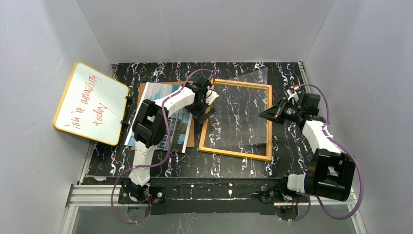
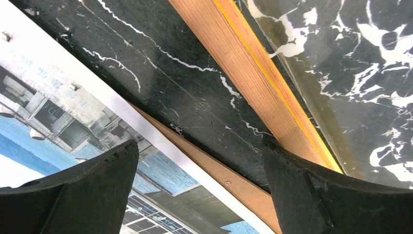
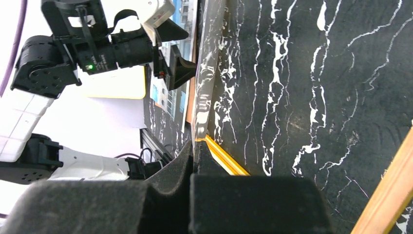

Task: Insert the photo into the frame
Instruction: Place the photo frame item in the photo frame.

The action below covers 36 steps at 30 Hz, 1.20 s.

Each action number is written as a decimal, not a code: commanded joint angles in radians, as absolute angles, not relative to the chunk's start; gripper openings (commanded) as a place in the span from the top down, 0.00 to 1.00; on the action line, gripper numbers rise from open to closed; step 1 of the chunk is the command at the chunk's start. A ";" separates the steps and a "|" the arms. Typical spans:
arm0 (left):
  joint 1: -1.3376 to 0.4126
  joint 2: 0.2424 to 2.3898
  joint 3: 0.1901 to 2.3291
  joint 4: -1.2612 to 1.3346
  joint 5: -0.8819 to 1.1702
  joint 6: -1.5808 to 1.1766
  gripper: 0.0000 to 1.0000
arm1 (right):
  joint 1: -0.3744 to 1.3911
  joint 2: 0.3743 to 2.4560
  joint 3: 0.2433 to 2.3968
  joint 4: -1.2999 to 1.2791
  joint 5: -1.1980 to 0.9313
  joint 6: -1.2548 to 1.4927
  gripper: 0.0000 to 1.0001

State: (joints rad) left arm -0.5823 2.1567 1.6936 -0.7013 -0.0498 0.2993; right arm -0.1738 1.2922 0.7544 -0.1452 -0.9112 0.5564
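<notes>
Wide shot first: one black white-veined marble bench (image 1: pixel 234 168), and at its centre the one large rectangular frame (image 1: pixel 234 153) with the thin yellow-orange border, lying flat. Far to the frame's left a single yellow-edged whiteboard (image 1: pixel 90 102) with red writing leans on the wall, out of play. Over the frame, one clear glass pane (image 1: pixel 243 111) looks tipped up along the frame's right side, and that's the right gripper (image 1: pixel 265 115) doing the work, with its jaws clamped tight on the pane's edge. Now the one that matters: the single photo (image 1: pixel 179 128), the white building under blue sky. It lies face up just left of the frame and rests on one plain brown backing board (image 2: pixel 238 190) that peeks out along the side nearest the frame. Its long axis runs away from the arm bases, roughly parallel to the frame's left rail, with a strip of bare bench between the two. And here's the left gripper (image 1: pixel 206 105), jaws spread wide and holding nothing. It hovers right over that strip, one finger above the photo's edge and the other above the frame's left rail. So the photo sits immediately to this gripper's left, and the left arm is clearly the nearer of the two. My read: the next move is a grab at that near edge, then a short carry rightward under the raised pane.
</notes>
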 commanded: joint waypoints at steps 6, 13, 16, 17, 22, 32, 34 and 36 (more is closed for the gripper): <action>-0.575 2.157 1.750 -0.750 0.074 0.259 0.06 | -0.173 1.220 0.722 -0.023 -1.014 0.626 0.99; -0.560 2.157 1.752 -0.752 0.062 0.254 0.06 | -0.173 1.197 0.709 0.058 -1.042 0.692 0.99; -0.552 2.155 1.750 -0.752 0.067 0.250 0.06 | -0.174 1.195 0.699 0.095 -1.049 0.726 0.99; -0.551 2.154 1.749 -0.750 0.069 0.250 0.06 | -0.173 1.193 0.696 0.105 -1.048 0.734 0.99; -0.551 2.152 1.742 -0.750 0.078 0.250 0.07 | -0.173 1.190 0.682 0.135 -1.045 0.762 0.99; -0.549 2.154 1.739 -0.745 0.071 0.252 0.07 | -0.162 1.204 0.659 0.113 -1.040 0.696 0.99; -0.549 2.157 1.740 -0.744 0.071 0.250 0.07 | -0.153 1.205 0.659 0.121 -1.041 0.692 0.99; -0.549 2.161 1.738 -0.745 0.068 0.250 0.07 | -0.142 1.206 0.663 0.123 -1.050 0.682 0.99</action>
State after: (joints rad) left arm -0.5545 2.1681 1.7233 -0.7269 0.0559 0.2577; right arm -0.1646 1.2190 0.6632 0.0818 -1.0046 0.7147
